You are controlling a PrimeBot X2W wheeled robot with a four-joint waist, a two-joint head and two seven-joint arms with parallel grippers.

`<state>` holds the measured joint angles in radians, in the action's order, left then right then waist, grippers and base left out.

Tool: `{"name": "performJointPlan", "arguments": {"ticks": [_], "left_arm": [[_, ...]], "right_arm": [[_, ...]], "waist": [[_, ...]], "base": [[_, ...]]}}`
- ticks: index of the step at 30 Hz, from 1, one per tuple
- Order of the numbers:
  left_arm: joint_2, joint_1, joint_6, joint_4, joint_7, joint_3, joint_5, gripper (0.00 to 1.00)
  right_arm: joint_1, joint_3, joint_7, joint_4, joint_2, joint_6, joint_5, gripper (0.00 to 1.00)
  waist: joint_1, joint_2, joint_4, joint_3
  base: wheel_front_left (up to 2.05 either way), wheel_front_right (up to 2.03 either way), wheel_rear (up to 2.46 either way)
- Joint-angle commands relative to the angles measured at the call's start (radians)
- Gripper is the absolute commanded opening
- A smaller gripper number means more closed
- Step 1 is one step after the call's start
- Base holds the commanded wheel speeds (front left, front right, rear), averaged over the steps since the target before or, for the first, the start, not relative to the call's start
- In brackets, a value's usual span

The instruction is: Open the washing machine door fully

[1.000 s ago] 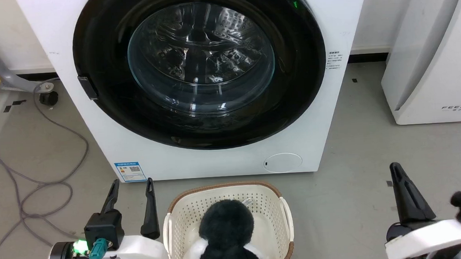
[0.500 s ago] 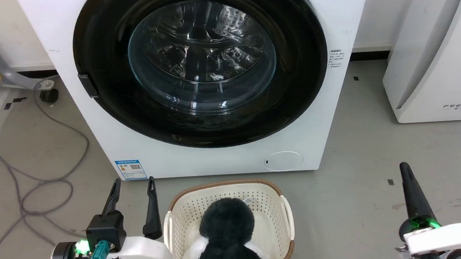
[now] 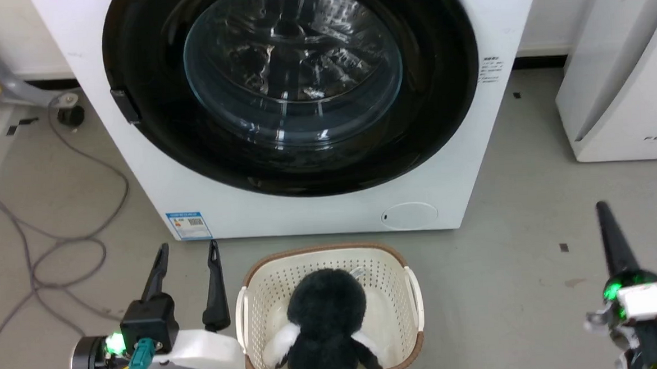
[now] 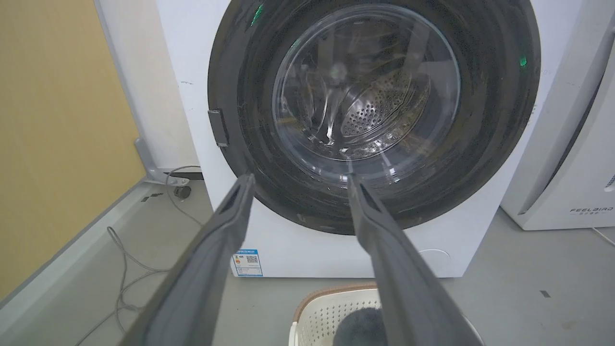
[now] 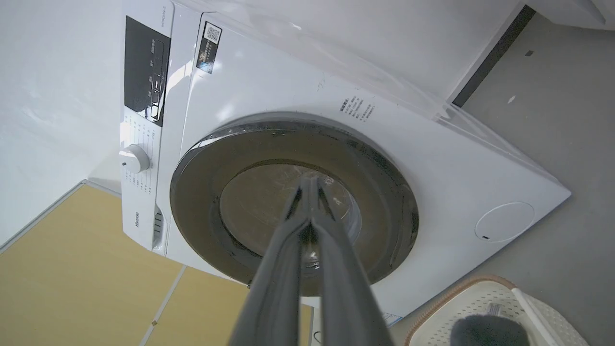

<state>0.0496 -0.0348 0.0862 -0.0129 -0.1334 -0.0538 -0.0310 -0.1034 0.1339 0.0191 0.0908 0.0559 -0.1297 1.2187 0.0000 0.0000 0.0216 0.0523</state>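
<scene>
Glossy black round door point(image 3: 292, 85) lies up-frame of the nearer, spread-fingered left gripper point(image 3: 188, 247) (right gripper point(image 5: 310, 181) fingers pressed together).

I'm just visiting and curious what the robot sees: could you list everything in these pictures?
washing machine: one, white, straight ahead on the floor
washing machine door: one, black with clear glass centre, closed on its front
filter cap: one, white, machine's lower right corner
basket: one, cream with brown rim, floor before the machine
plush toy: one, black and white, in the basket
cables: count unclear, grey, floor at left
second appliance: one, white, at right
left gripper: one, dark, open, beside the basket
right gripper: one, dark, shut, apart from the machine
</scene>
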Motion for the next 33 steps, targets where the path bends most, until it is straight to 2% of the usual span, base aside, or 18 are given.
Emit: {"name": "performJointPlan", "arguments": {"ticks": [1, 11, 21, 26, 33], "left_arm": [[0.001, -0.023, 0.007, 0.003, -0.01, -0.002, -0.005, 1.0], [0.001, -0.077, 0.025, 0.016, -0.031, -0.016, -0.011, 1.0], [0.001, -0.126, 0.049, 0.025, -0.05, -0.04, -0.026, 1.0], [0.001, -0.158, 0.065, 0.031, -0.063, -0.058, -0.036, 1.0], [0.001, -0.186, 0.083, 0.033, -0.075, -0.078, -0.048, 1.0]], "right_arm": [[-0.04, 0.019, 0.007, 0.018, 0.012, -0.001, 0.05, 0.0], [-0.226, 0.066, 0.043, 0.122, 0.085, -0.001, 0.197, 0.0], [-0.442, 0.065, 0.058, 0.259, 0.172, -0.001, 0.331, 0.0], [-0.592, 0.018, 0.064, 0.357, 0.236, -0.001, 0.378, 0.0], [-0.743, -0.049, 0.079, 0.453, 0.286, -0.001, 0.416, 0.0]], "waist": [[0.0, 0.0, 0.008, 0.016], [0.0, 0.0, 0.039, 0.108], [0.0, 0.0, 0.074, 0.197], [0.0, 0.0, 0.098, 0.256], [0.0, 0.0, 0.124, 0.304]], "base": [[0.0, 0.0, 0.0], [0.0, 0.0, 0.0], [0.0, 0.0, 0.0], [0.0, 0.0, 0.0], [0.0, 0.0, 0.0]]}}
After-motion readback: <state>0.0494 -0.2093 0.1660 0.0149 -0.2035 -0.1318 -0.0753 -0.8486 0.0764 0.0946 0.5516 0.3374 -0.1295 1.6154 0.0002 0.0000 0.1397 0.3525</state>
